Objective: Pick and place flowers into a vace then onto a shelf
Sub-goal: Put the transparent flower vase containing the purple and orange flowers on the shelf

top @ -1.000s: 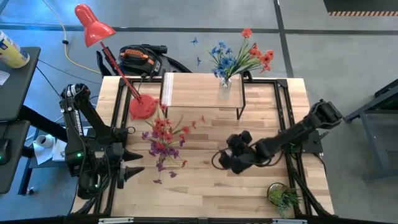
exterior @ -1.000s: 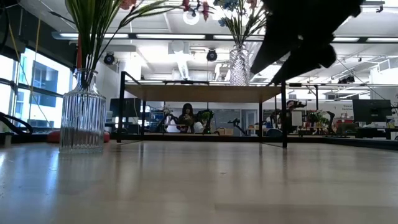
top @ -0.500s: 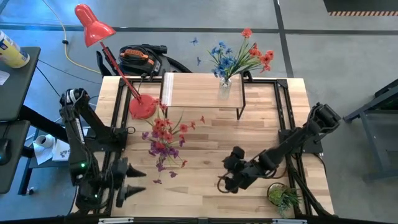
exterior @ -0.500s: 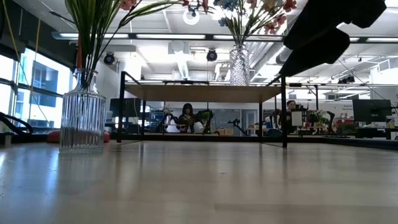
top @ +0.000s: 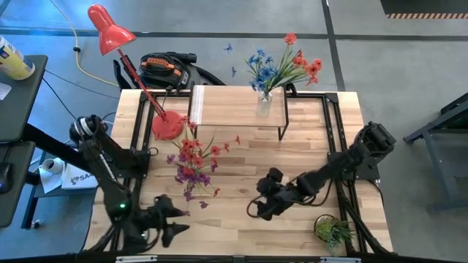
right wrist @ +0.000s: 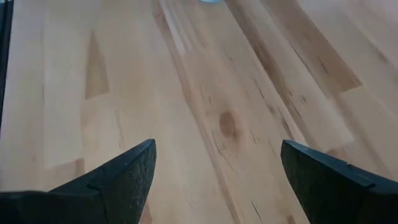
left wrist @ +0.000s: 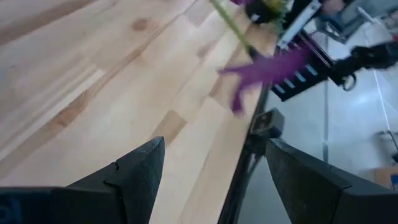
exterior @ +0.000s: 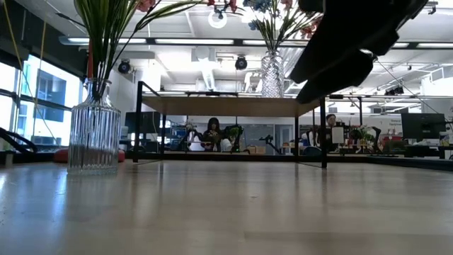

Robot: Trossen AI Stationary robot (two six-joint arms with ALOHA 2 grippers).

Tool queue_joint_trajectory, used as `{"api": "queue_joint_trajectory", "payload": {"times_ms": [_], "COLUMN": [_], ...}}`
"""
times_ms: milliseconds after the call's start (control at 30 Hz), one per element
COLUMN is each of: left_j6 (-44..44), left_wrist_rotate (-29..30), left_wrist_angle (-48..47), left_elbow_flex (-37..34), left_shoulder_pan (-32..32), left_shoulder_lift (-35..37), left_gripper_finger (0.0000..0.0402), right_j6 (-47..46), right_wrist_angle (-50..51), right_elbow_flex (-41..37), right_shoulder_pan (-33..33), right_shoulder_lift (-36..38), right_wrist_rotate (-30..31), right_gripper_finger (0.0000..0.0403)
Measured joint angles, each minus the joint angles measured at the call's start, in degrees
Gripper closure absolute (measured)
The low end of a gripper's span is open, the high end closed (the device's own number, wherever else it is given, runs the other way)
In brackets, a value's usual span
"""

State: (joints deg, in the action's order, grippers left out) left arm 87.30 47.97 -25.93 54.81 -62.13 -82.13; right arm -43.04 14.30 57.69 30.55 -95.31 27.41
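Nearest, the left claw (top: pixel 172 223) hangs released over the worktop's (top: pixel 234 226) front edge. The right claw (top: pixel 257 207), also released and empty, hovers mid-worktop. Beyond, one vase of flowers (top: pixel 194 164) stands on the worktop; another (top: pixel 281 67) sits on the shelf (top: pixel 234 107).

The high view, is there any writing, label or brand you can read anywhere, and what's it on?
White sheet on the floor left of the table: dark letters, partly hidden by the left arm, only 'SA' readable.
Yellow and white container on the black side desk: printing, blurred, not readable.
Orange and black device behind the table: no readable brand.
Nothing else carries text.
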Motion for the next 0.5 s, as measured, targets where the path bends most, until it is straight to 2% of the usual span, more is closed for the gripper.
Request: {"api": "queue_joint_trajectory", "payload": {"times_ms": [167, 300, 400, 500], "left_j6": [0.61, 0.44, 1.75, 1.56], "left_wrist_rotate": [-8.23, -15.14, -15.62, -12.08], "left_wrist_angle": [3.62, 6.78, 7.88, 8.85], "left_elbow_flex": [-0.02, 0.00, 0.00, 0.00], "left_shoulder_pan": [3.88, 6.09, 6.51, 6.29], "left_shoulder_lift": [-1.55, -1.51, -1.53, -1.51], "left_gripper_finger": [0.0085, 0.0085, 0.0085, 0.0085], "right_j6": [-2.98, -3.40, -3.42, -3.42], "right_wrist_angle": [1.36, 4.56, 6.36, 6.39], "right_elbow_flex": [0.00, 0.00, 0.00, 0.00], "right_shoulder_pan": [-0.70, -0.61, -0.66, -1.10], "right_shoulder_lift": [0.00, 0.00, 0.00, 0.00], "right_wrist_rotate": [-3.66, -3.01, -0.35, 2.31], "right_gripper_finger": [0.0068, 0.0068, 0.0068, 0.0068]}}
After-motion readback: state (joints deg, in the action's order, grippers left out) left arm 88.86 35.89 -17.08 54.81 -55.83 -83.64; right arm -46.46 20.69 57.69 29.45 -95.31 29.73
